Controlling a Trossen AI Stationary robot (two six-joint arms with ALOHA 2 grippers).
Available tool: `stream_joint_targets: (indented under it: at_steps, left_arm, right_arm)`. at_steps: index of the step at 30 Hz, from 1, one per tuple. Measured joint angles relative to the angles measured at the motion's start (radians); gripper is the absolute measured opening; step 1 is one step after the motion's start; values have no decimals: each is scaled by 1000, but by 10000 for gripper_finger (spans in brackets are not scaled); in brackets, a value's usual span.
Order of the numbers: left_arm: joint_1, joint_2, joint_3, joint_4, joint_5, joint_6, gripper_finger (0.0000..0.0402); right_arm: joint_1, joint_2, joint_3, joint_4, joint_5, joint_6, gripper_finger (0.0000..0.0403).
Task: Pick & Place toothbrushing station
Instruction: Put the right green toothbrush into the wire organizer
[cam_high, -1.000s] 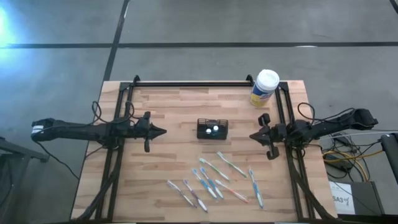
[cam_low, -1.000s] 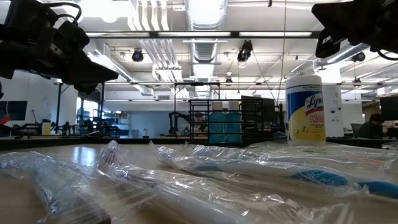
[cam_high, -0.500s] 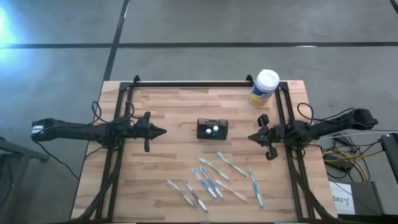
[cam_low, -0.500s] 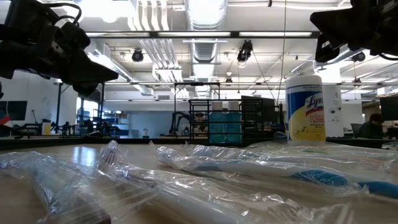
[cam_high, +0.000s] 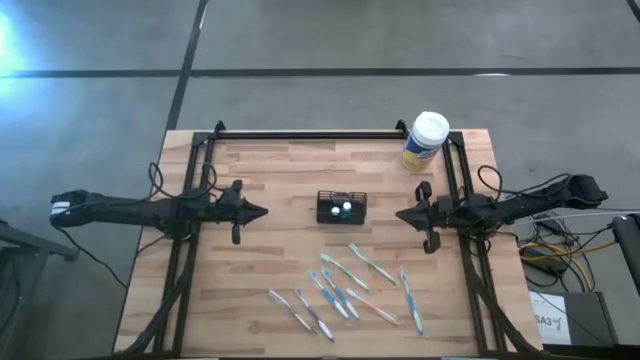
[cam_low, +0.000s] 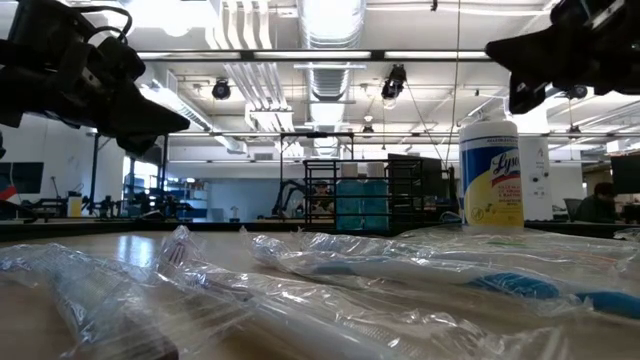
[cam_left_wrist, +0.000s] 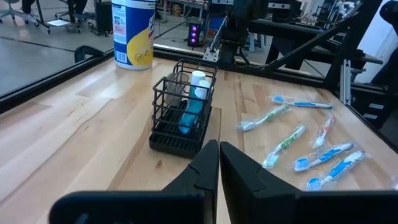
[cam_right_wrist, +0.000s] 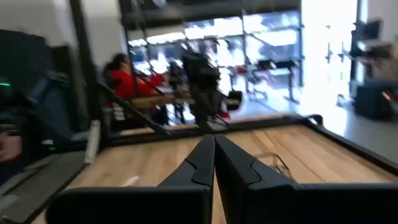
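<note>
The desk (cam_high: 270, 170) spreads under me. My left claw (cam_high: 262, 211) and right claw (cam_high: 400, 216) hang pinched together, holding nothing, either side of the toothbrushing station (cam_high: 341, 207), which stands mid-desk. The wrapped toothbrushes (cam_high: 345, 285) lie scattered nearer the front edge.

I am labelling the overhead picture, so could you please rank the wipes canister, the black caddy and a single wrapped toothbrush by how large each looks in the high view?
1. The black caddy and the wipes canister look about alike in area, so I would not rank them.
2. A single wrapped toothbrush: long but very thin, clearly the smallest in area.
</note>
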Motion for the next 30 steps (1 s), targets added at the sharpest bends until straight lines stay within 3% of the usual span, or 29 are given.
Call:
stream_joint_targets:
  at_steps: [3,6,9,12,24,30]
  left_arm:
    - [0,0,0,0,0,0,21]
    - [0,0,0,0,0,1,19]
    - [0,0,0,-1,0,0,19]
    - [0,0,0,-8,0,-1,21]
    - [0,0,0,-64,0,-62,21]
    - [0,0,0,-64,36,-61,20]
  right_arm:
    - [0,0,89,-196,51,27,8]
    - [1,26,239,-516,98,83,8]
    - [1,92,391,-795,129,180,8]
    - [14,190,506,-965,132,267,8]
    - [120,651,847,-1142,142,391,8]
    - [138,830,976,-1302,43,502,9]
